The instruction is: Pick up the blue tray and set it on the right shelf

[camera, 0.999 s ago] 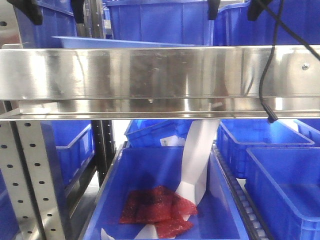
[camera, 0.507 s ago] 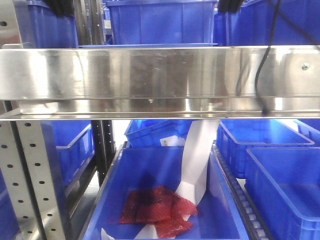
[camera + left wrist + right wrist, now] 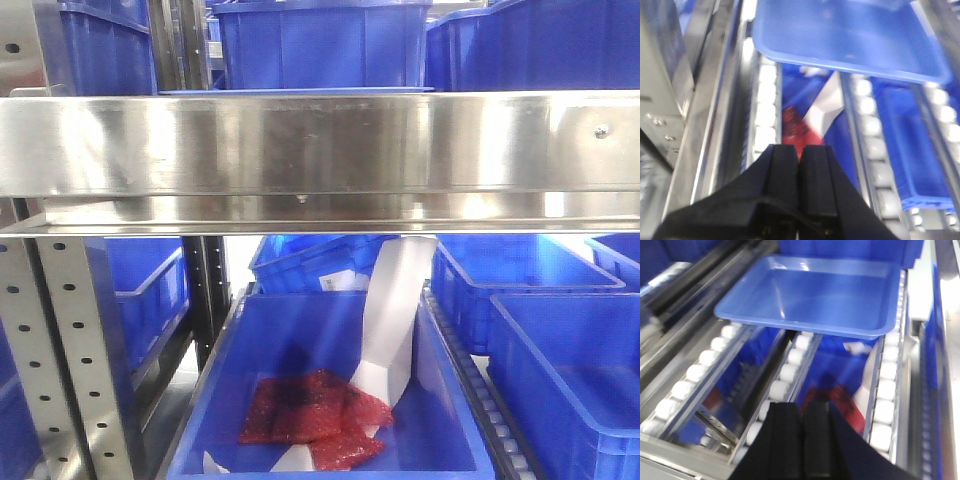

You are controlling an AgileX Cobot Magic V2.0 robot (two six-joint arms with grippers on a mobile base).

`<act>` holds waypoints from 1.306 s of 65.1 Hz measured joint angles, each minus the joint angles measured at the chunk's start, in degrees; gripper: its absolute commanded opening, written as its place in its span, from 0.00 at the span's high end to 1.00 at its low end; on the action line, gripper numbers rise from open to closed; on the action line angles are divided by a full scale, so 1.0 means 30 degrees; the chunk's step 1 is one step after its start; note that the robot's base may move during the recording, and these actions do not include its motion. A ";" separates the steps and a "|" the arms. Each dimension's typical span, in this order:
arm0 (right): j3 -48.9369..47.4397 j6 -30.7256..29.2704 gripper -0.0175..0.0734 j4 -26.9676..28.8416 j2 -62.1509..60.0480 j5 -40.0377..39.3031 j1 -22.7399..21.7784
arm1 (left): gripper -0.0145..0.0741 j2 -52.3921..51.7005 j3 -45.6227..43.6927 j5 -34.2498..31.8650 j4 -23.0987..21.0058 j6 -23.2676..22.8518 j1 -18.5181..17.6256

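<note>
The blue tray (image 3: 810, 295) lies flat on the white roller tracks of the right shelf (image 3: 320, 150), empty and apart from both grippers. From the front only its thin rim (image 3: 300, 91) shows above the steel front beam. My left gripper (image 3: 800, 148) is shut on nothing, pulled back from the tray (image 3: 850, 35) and hanging over the rollers. My right gripper (image 3: 802, 405) is also shut and empty, well short of the tray's near edge. Neither gripper appears in the front view.
Deep dark-blue bins (image 3: 320, 45) stand behind the tray on the shelf. Below, a large bin (image 3: 320, 400) holds a red mesh bag (image 3: 315, 420) and a white paper strip (image 3: 395, 320). Perforated grey posts (image 3: 60, 350) rise at the left. More bins (image 3: 560, 350) sit at the lower right.
The tray went from tilted to lying flat on the shelf. Both grippers and the black cable have drawn up and out of the front view.
</note>
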 measured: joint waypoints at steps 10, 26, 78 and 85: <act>0.4952 0.0000 0.75 -0.0595 -0.3770 -0.5018 0.0000 | 0.88 -0.4081 0.6192 -0.5873 0.0000 0.0000 -0.0470; 0.9983 -0.0028 0.75 -0.1277 -0.8338 -0.8948 0.0000 | 0.88 -1.0128 1.3728 -1.2299 0.1798 0.0013 -0.0590; 1.3910 -0.0028 0.75 -0.1302 -1.6540 -0.5804 0.0000 | 0.88 -2.2469 1.8870 -1.2221 0.4314 0.0045 -0.0590; 1.3910 -0.0028 0.75 -0.1302 -1.6540 -0.5804 0.0000 | 0.88 -2.2469 1.8870 -1.2221 0.4314 0.0045 -0.0590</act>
